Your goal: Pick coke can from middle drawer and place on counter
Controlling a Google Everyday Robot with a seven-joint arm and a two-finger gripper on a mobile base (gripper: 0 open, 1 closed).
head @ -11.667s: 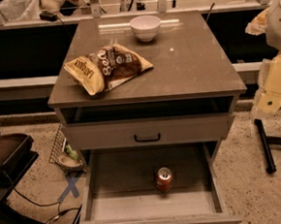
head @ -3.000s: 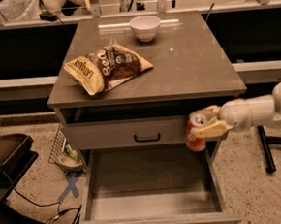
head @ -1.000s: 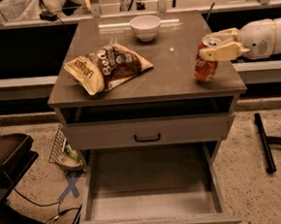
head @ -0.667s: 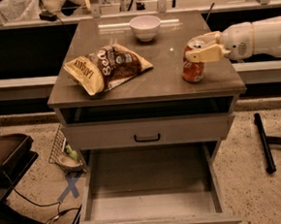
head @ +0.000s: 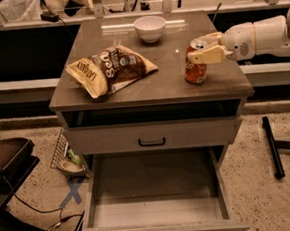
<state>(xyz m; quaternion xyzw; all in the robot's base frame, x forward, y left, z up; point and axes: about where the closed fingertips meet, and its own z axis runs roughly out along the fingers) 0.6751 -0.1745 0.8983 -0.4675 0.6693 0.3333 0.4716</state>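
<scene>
The cream tool (head: 193, 49) clamps the cylindrical red coke can (head: 196, 72). It stands upright on the glossy counter (head: 167, 81).

Hand (head: 194, 51) around coke can (head: 196, 72), arm from right

The cream hand (head: 197, 51), at the right of the glossy grey-brown counter (head: 153, 89), clasps the red-orange, silver-topped coke can (head: 195, 69). Left of the hand: white bowl (head: 150, 28), yellow-and-brown chip bag (head: 110, 69), seemingly white-lettered.
</scene>
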